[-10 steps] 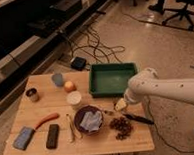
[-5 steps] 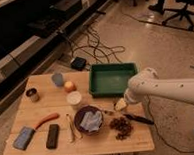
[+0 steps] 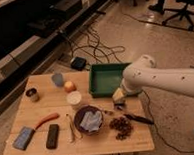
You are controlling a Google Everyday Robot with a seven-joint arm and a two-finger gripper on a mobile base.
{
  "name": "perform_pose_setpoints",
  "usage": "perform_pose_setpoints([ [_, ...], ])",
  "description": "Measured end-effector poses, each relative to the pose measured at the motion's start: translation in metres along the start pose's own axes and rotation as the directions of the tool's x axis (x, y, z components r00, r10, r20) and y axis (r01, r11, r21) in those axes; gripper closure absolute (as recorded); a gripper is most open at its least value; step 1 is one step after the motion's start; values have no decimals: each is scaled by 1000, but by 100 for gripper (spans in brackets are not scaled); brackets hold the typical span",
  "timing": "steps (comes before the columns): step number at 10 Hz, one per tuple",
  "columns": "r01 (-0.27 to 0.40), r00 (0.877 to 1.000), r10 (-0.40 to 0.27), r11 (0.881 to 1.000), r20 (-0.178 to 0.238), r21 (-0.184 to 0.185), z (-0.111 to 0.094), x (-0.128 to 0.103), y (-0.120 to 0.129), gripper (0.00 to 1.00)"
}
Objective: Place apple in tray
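The apple point(image 3: 69, 86), small, round and yellowish-orange, rests on the wooden table point(image 3: 52, 107) just left of the tray. The dark green tray point(image 3: 102, 86) stands at the table's back right and looks empty inside. My white arm reaches in from the right, and its gripper point(image 3: 119, 102) hangs over the table at the tray's front right corner, well right of the apple. The gripper is open and holds nothing.
A white cup point(image 3: 74, 98) stands in front of the apple, with a blue-grey cup point(image 3: 57, 78) behind and a tin can point(image 3: 32, 94) to the left. Nearer the front lie a dark bowl with blue cloth point(image 3: 89, 119), an orange stick point(image 3: 46, 119), a black remote point(image 3: 52, 135), a blue sponge point(image 3: 23, 138) and a dark cluster point(image 3: 121, 125). Cables point(image 3: 96, 47) cover the floor behind.
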Motion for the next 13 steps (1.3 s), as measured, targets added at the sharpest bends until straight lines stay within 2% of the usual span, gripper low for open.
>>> perform_pose_setpoints([
  [1,20,1000,-20,1000,18,5,-18,-17,1,20],
  [2,33,999,-33,999,25,6,-26,-26,3,20],
  [6,31,999,-31,1000,26,6,-29,-27,1,20],
  [7,36,999,-36,999,23,-3,-28,-28,2,20],
  [9,43,999,-45,994,-18,-98,-20,-33,0,20],
  [10,43,998,-51,974,-30,-223,-10,-42,-4,20],
  [11,36,998,-52,939,-38,-341,0,-54,-11,20],
  [12,40,998,-58,921,-37,-388,6,-65,-10,20],
  [13,48,997,-70,907,-38,-418,14,-77,-7,20],
])
